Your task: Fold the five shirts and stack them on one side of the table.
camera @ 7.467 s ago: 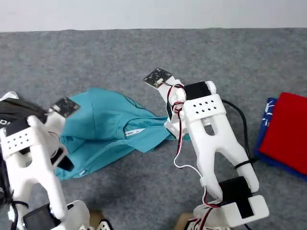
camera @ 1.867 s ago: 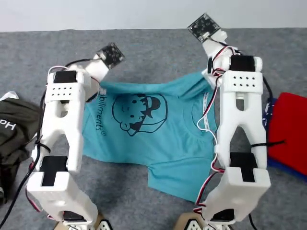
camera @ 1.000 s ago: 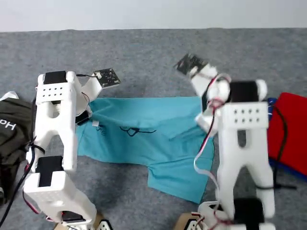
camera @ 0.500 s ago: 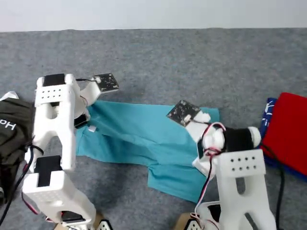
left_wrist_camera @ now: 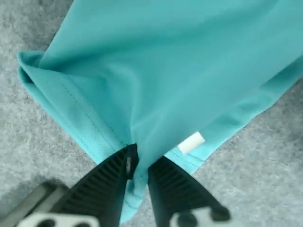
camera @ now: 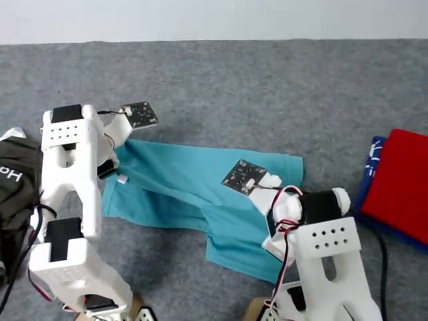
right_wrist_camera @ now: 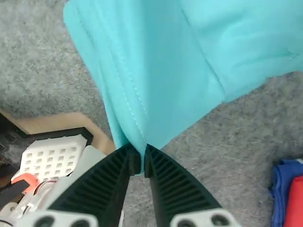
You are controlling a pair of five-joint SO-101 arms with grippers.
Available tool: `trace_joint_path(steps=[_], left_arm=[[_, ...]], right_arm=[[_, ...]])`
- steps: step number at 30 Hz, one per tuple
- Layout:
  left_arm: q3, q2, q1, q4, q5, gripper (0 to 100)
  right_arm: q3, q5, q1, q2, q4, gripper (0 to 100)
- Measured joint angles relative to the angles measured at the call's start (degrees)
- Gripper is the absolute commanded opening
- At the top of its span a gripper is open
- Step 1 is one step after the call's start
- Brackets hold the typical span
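**Dark shirt** (camera: 17,180): lies crumpled at the left edge of the surface (camera: 267,87), just beside the left arm. Risk: a wide swing of that arm could snag or drag it.

**Left arm's fingers** (left_wrist_camera: 106,187): clenched on a gathered corner of the teal shirt (camera: 194,177), near a white tag (left_wrist_camera: 191,142). The pinch takes in little cloth. A sharp pull could slip it free and collapse the fold.

**Teal shirt**: lies mid-surface, partly folded, with one flap spread toward the arm bases. Unequal pull from the two arms would likely skew the fold line or bunch the cloth.

**Right arm's fingers** (right_wrist_camera: 111,182): clenched on a doubled hem. If one layer slips out, the edges would land misaligned.

**Red shirt** (camera: 401,184) on a blue shirt (camera: 373,160): stacked at the right edge, apart from the teal shirt. A careless transfer could disturb this stack.
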Motion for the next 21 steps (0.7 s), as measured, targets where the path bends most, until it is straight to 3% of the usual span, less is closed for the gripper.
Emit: trace_joint_path(steps=[7, 12, 21], left_arm=[[0.0, 0.0, 0.0, 1.85, -2.02, 1], [0.0, 0.0, 0.0, 2.02, -2.11, 8], [0.0, 0.0, 0.0, 2.2, -2.11, 13]], right_arm=[[3.25, 4.31, -0.26, 0.0, -0.7, 1.1], [6.59, 5.71, -0.26, 0.0, -2.99, 1.6], [7.03, 5.71, -0.26, 0.0, -3.6, 15.1]])
